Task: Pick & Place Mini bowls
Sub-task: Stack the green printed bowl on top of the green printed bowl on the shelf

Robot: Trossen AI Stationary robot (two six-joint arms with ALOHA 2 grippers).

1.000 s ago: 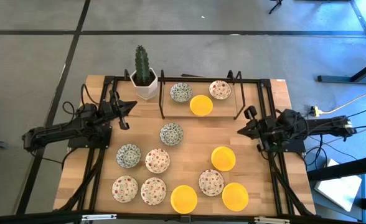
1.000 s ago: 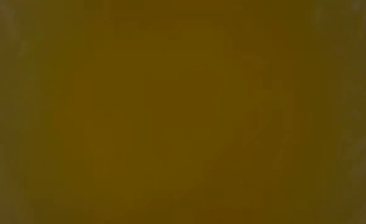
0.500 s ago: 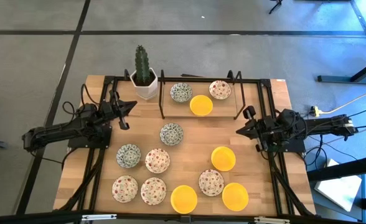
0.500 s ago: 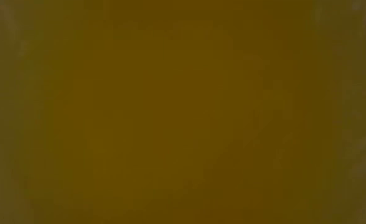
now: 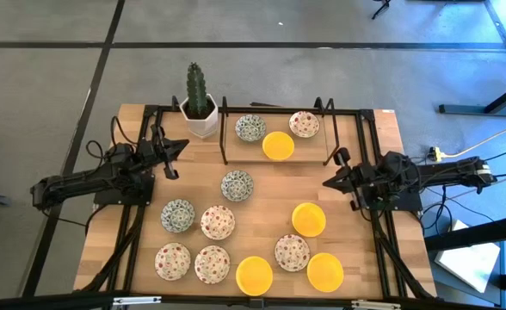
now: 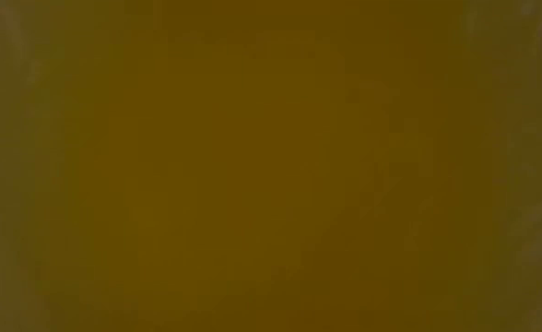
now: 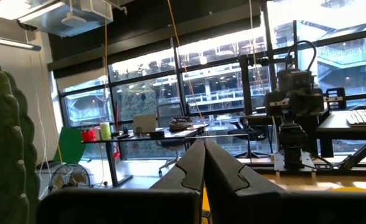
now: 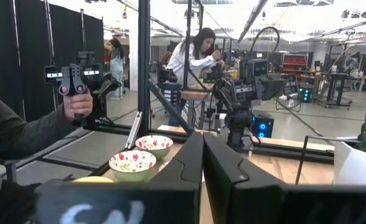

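- Three mini bowls sat upright toward the table's far edge: a blue-green patterned one [image 5: 250,127], a plain yellow one [image 5: 278,145] just beside it, and a red-speckled one [image 5: 304,124].
- Another blue-green bowl [image 5: 237,185] stood alone mid-table.
- Further forward a third blue-green bowl [image 5: 177,215] almost touched a speckled bowl [image 5: 218,222]; a yellow bowl [image 5: 308,219] lay well apart from them.
- Along the near edge ran two speckled bowls [image 5: 173,261] [image 5: 212,263], a yellow bowl [image 5: 254,274], a speckled bowl [image 5: 292,252] and a yellow bowl [image 5: 324,271].
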